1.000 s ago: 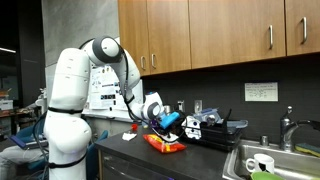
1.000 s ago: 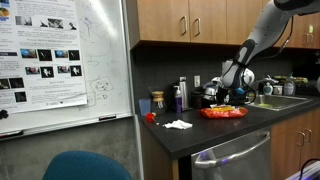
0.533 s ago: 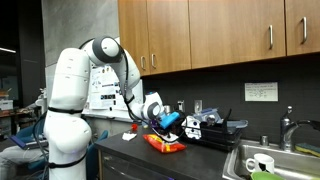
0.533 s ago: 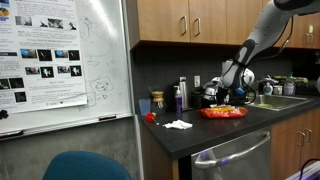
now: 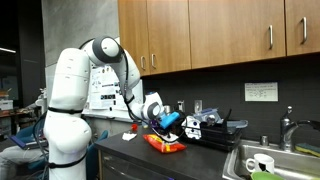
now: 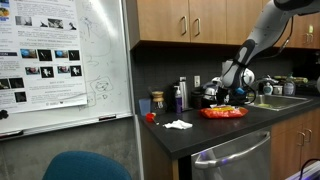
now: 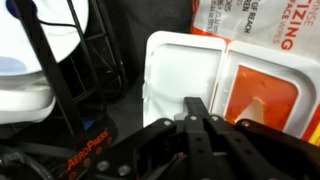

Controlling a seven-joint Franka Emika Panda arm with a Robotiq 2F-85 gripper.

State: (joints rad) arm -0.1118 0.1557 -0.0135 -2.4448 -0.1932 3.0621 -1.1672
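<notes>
The gripper [image 7: 198, 110] has its jaws pressed together, nothing between them, tips over the white plastic flap [image 7: 180, 65] of an orange wipes packet [image 7: 262, 30]; whether they touch is unclear. The packet lies flat on a dark, smooth counter [image 5: 205, 160] under wooden cabinets [image 5: 220, 30], beside a black wire rack [image 7: 60, 75]. The wrist view's edge cuts off the packet's print.

Office kitchenette: wood cabinets [image 5: 200, 35], sink [image 5: 236, 158], whiteboard [image 6: 105, 50].

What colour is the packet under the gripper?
Orange-red packet with a white flap; the wrist view shows it best.
</notes>
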